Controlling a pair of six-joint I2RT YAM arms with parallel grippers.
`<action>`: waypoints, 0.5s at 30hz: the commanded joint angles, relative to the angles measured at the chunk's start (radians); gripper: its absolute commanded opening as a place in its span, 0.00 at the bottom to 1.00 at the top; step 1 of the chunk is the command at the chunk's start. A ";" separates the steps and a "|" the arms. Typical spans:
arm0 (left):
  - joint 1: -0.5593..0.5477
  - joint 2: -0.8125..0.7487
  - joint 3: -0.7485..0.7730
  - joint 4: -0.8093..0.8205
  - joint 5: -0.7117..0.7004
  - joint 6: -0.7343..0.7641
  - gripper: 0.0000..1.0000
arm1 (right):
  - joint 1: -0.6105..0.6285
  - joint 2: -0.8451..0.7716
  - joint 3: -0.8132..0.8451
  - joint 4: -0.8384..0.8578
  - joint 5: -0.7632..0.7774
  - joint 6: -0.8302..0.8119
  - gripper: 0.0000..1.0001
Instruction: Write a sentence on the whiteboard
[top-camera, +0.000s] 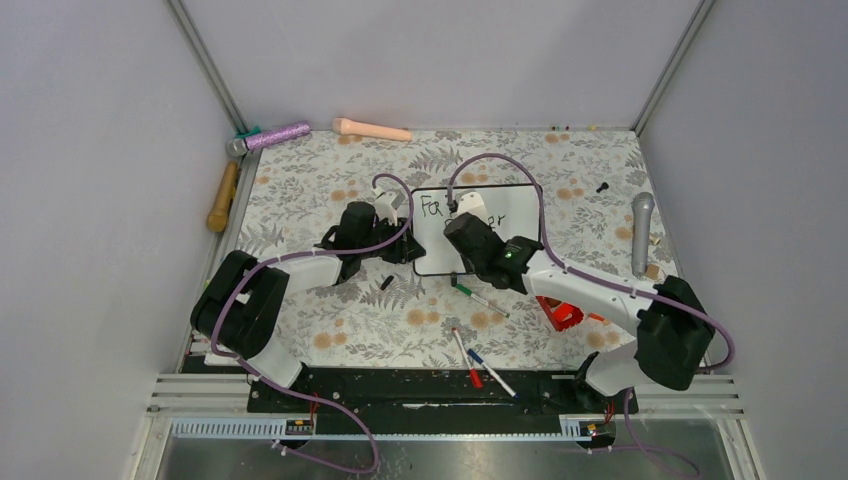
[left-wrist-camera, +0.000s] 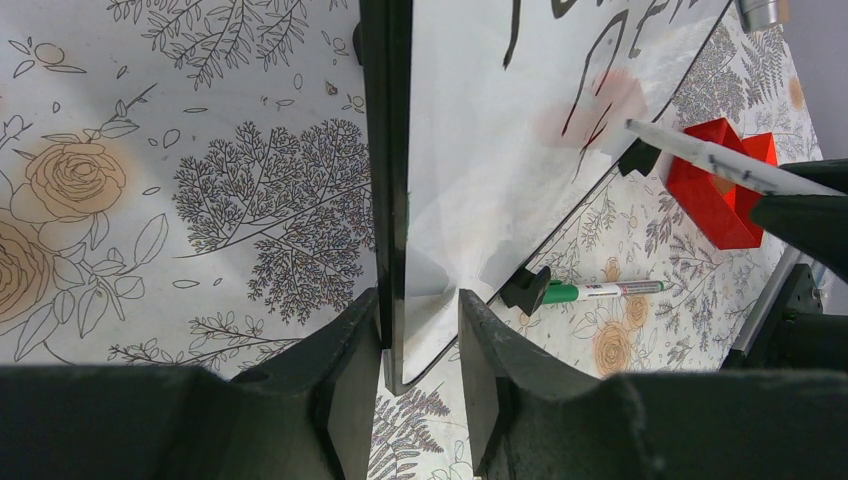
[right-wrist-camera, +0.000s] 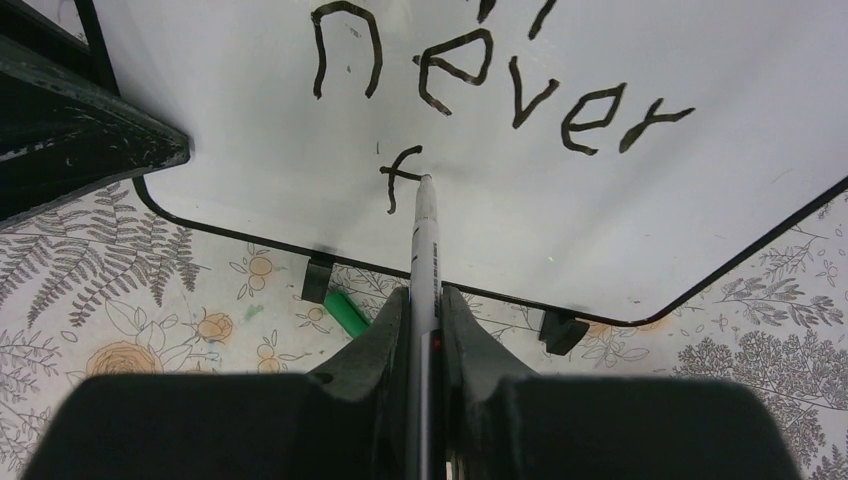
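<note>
The whiteboard (top-camera: 515, 212) stands tilted at the table's middle. My left gripper (top-camera: 408, 245) is part open around its lower left corner; in the left wrist view the fingers (left-wrist-camera: 420, 330) straddle the black frame of the whiteboard (left-wrist-camera: 480, 180). My right gripper (top-camera: 462, 225) is shut on a white marker (right-wrist-camera: 425, 240), gripper (right-wrist-camera: 425, 300) over the whiteboard (right-wrist-camera: 600, 230). The marker tip touches the board beside a lone "f" under the sentence's word "never" (right-wrist-camera: 500, 80). The top line is cut off. The marker also shows in the left wrist view (left-wrist-camera: 720, 160).
A green marker (top-camera: 480, 298) lies just in front of the board, with red (top-camera: 466, 357) and blue (top-camera: 490, 372) markers nearer the bases. A red object (top-camera: 563, 313) lies under the right arm. A grey microphone (top-camera: 641, 232) lies right; a purple microphone (top-camera: 270, 135), a peach cylinder (top-camera: 372, 128) and a wooden handle (top-camera: 222, 196) lie at the far left.
</note>
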 joint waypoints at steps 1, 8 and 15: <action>-0.003 -0.008 0.034 0.036 0.034 0.004 0.33 | -0.002 -0.130 -0.063 0.088 -0.011 0.012 0.00; -0.002 -0.029 0.015 0.053 0.020 -0.001 0.34 | -0.003 -0.218 -0.142 0.153 -0.042 0.002 0.00; -0.002 -0.042 -0.008 0.093 0.007 -0.020 0.37 | -0.003 -0.277 -0.217 0.205 -0.047 -0.027 0.00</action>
